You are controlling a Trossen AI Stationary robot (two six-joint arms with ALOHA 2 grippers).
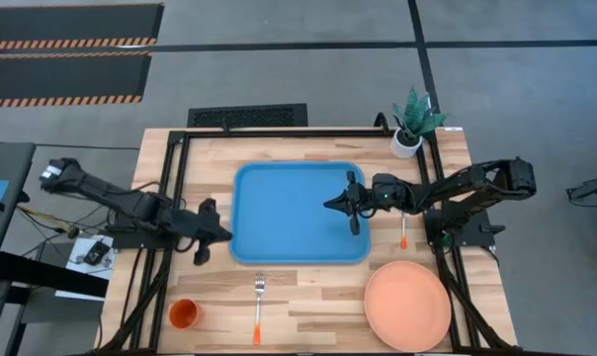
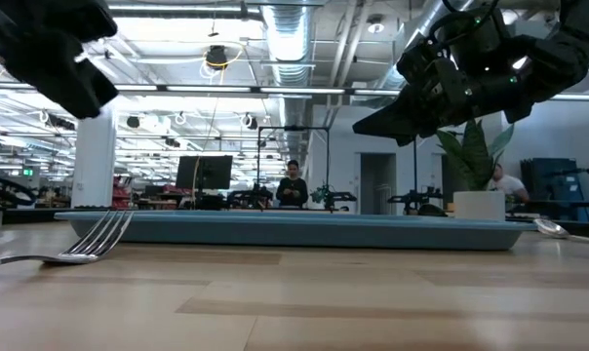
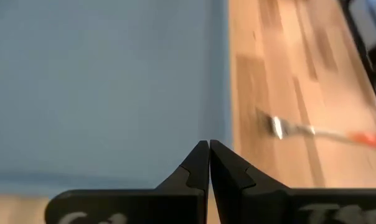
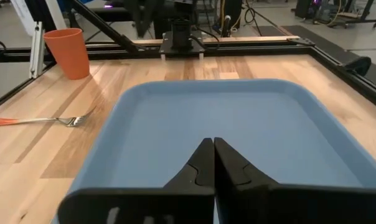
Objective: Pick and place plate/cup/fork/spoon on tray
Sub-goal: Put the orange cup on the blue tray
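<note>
The blue tray (image 1: 298,213) lies flat on the middle of the table with nothing on it. My left gripper (image 1: 226,235) is shut and empty at the tray's left rim; its wrist view (image 3: 209,149) looks over the tray (image 3: 101,81). My right gripper (image 1: 330,204) is shut and empty above the tray's right part (image 4: 225,118). The fork (image 1: 258,307) lies on the wood near the front edge, the orange cup (image 1: 184,313) stands upright at the front left, and the salmon plate (image 1: 407,305) lies at the front right. The spoon (image 1: 402,232) lies just right of the tray.
A white pot with a green plant (image 1: 412,124) stands at the table's far right corner. Black frame rails (image 1: 170,198) run along the table's left and right sides. Bare wood shows between the fork and the plate. People stand far off in the room (image 2: 293,183).
</note>
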